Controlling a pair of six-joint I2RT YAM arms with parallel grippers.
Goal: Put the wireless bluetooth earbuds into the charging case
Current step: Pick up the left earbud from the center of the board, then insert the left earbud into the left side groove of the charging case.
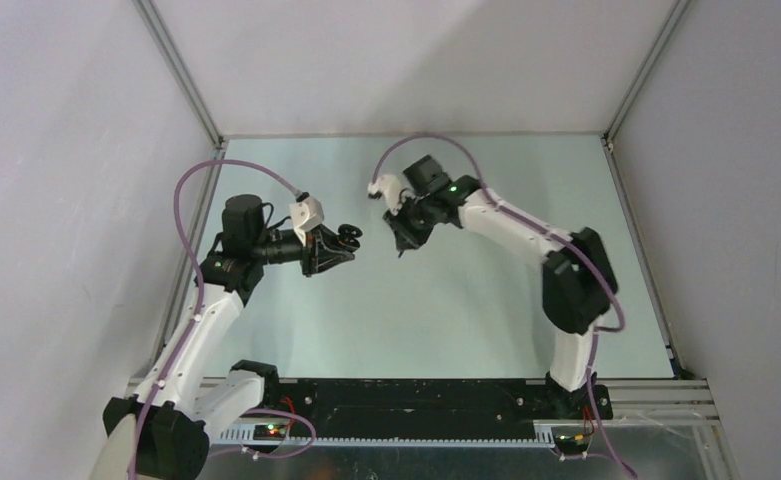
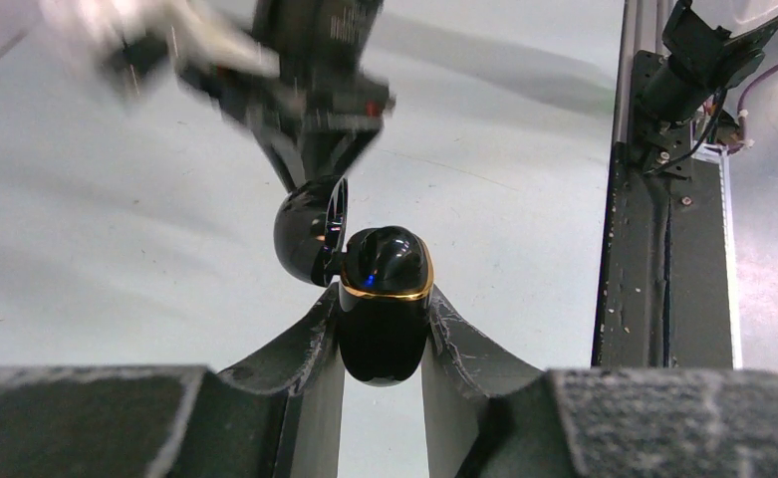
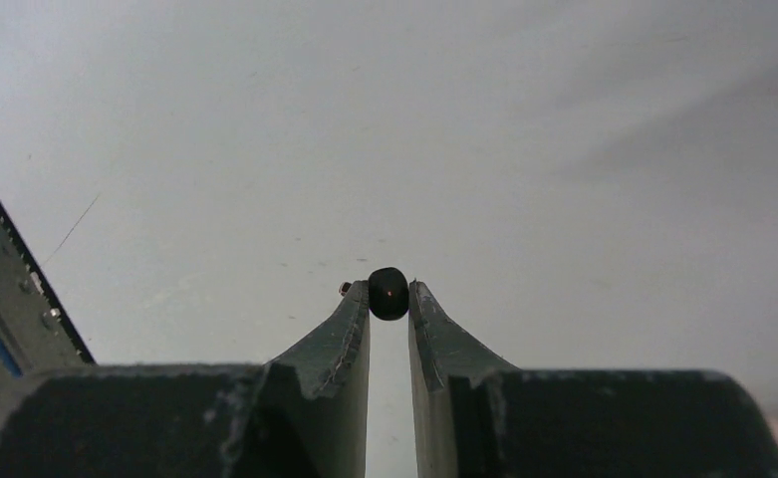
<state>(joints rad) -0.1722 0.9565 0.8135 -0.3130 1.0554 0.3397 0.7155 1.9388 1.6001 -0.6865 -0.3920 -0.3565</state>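
My left gripper (image 1: 343,240) is shut on the charging case (image 2: 385,334), a glossy black shell with a gold rim. It holds the case above the table with the lid (image 2: 308,231) hinged open to the left. In the left wrist view its fingers (image 2: 310,334) press on both sides of the case body. My right gripper (image 3: 389,290) is shut on one small black earbud (image 3: 389,296), pinched at the very fingertips. In the top view the right gripper (image 1: 403,243) hangs just right of the case (image 1: 350,235), pointing down. No other earbuds are in view.
The pale green table (image 1: 466,300) is bounded by grey walls and aluminium frame posts (image 1: 181,70). A black rail (image 1: 416,395) carrying both arm bases runs along the near edge. The same rail (image 2: 653,259) shows at the right of the left wrist view.
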